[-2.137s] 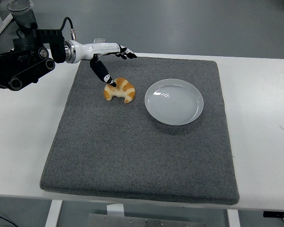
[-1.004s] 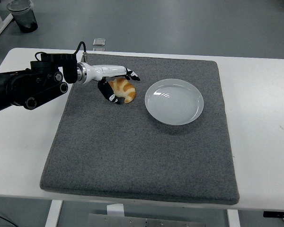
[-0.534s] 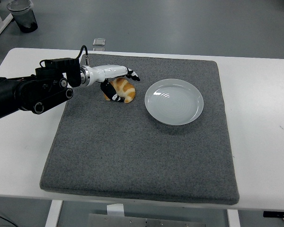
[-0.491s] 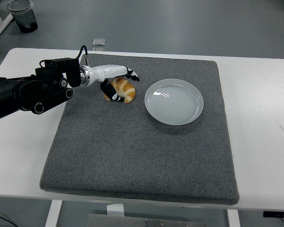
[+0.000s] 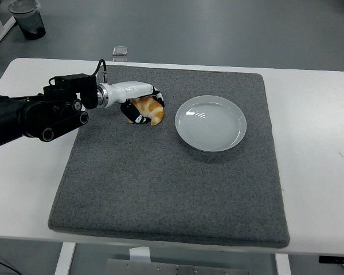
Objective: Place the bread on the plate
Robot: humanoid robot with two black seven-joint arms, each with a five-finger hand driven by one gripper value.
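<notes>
Bread lies on the grey mat, left of the empty plate and apart from it. Left hand, half a second ago only partly around it, now has its fingers curled over the top and thumb beneath: grasp closed, lift not yet begun. Desk beyond is white.

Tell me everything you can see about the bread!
The bread is a small croissant, golden-orange with paler stripes across its crust, curved like a crescent. It lies on the grey mat, toward the mat's far left, apart from the white plate on its right, so it is not on the plate yet. The left robot hand has its black-tipped fingers curled around it from above and from the left, hiding part of it. It is not lifted off the mat yet.
</notes>
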